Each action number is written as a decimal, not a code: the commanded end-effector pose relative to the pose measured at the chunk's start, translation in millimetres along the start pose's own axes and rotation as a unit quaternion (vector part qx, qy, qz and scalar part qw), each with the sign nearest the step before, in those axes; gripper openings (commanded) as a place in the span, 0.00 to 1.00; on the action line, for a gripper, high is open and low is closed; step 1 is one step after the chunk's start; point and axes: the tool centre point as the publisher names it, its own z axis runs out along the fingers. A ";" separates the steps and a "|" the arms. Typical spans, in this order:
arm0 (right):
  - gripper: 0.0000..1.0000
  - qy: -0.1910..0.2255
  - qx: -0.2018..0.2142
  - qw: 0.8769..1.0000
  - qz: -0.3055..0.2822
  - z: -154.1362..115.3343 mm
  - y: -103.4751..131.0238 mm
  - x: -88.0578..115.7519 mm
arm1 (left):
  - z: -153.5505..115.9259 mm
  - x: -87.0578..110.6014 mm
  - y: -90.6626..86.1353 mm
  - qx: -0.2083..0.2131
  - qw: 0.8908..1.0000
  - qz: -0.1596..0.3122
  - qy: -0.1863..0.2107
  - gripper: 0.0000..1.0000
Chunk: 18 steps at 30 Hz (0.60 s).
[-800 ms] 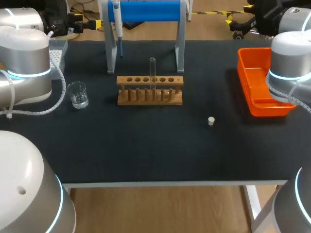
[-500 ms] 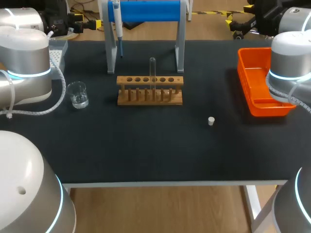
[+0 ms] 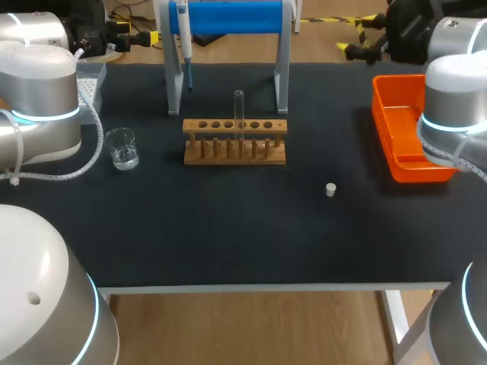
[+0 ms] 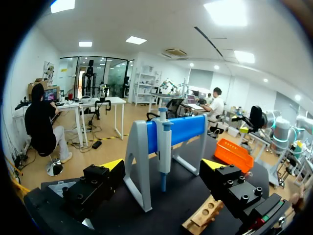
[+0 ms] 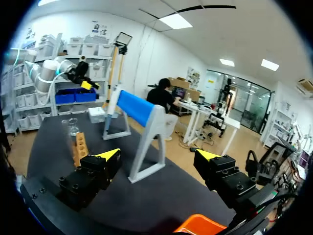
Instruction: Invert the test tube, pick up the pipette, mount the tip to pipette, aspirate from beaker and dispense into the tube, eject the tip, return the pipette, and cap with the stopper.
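A clear test tube (image 3: 239,114) stands upright in the wooden rack (image 3: 234,141) at the table's middle back. Behind it the pipette (image 3: 183,36) hangs on the blue-and-white stand (image 3: 228,17). The glass beaker (image 3: 122,148) sits to the rack's left, and the small white stopper (image 3: 330,189) lies to its front right. My left gripper (image 4: 163,165) is open at the back left, facing the pipette (image 4: 164,146) with nothing between its fingers. At the back right, my right gripper (image 5: 157,155) hovers open and empty above the table, looking toward the stand (image 5: 137,108) and the rack (image 5: 80,146).
An orange tray (image 3: 407,137) sits at the right side under my right arm. A grey tip box (image 3: 90,82) is at the back left by my left arm. Bare black tabletop (image 3: 228,228) stretches in front of the rack.
My right gripper has shifted a little leftward and down at the back right corner. The left arm and the objects on the table have not moved.
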 end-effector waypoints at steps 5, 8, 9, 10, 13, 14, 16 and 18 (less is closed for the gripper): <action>1.00 0.081 -0.014 0.996 -0.038 -8.0 -16.1 61.8 | 0.6 0.3 0.7 0.001 1.000 0.000 -0.002 1.00; 1.00 0.110 -0.022 0.993 -0.043 -3.6 -19.6 82.6 | 0.6 0.3 0.7 0.001 1.000 0.000 -0.002 1.00; 1.00 0.120 -0.026 0.991 -0.044 -2.2 -20.6 89.7 | 0.6 0.3 0.7 0.001 1.000 0.000 -0.002 1.00; 1.00 0.129 -0.029 0.990 -0.049 0.0 -21.6 96.7 | 0.6 0.3 0.7 0.001 1.000 0.000 -0.002 1.00; 1.00 0.160 -0.044 0.985 -0.052 6.5 -24.5 116.7 | 0.6 0.3 0.7 0.001 1.000 0.000 -0.002 1.00; 1.00 0.167 -0.046 0.983 -0.053 10.0 -25.8 123.1 | 0.6 0.3 0.7 0.001 1.000 0.000 -0.002 1.00; 1.00 0.181 -0.050 0.981 -0.052 16.9 -28.3 134.7 | 0.6 0.3 0.7 0.001 1.000 0.000 -0.002 1.00; 1.00 0.193 -0.055 0.978 -0.054 22.9 -30.0 145.0 | 0.6 0.3 0.7 0.001 1.000 0.000 -0.002 1.00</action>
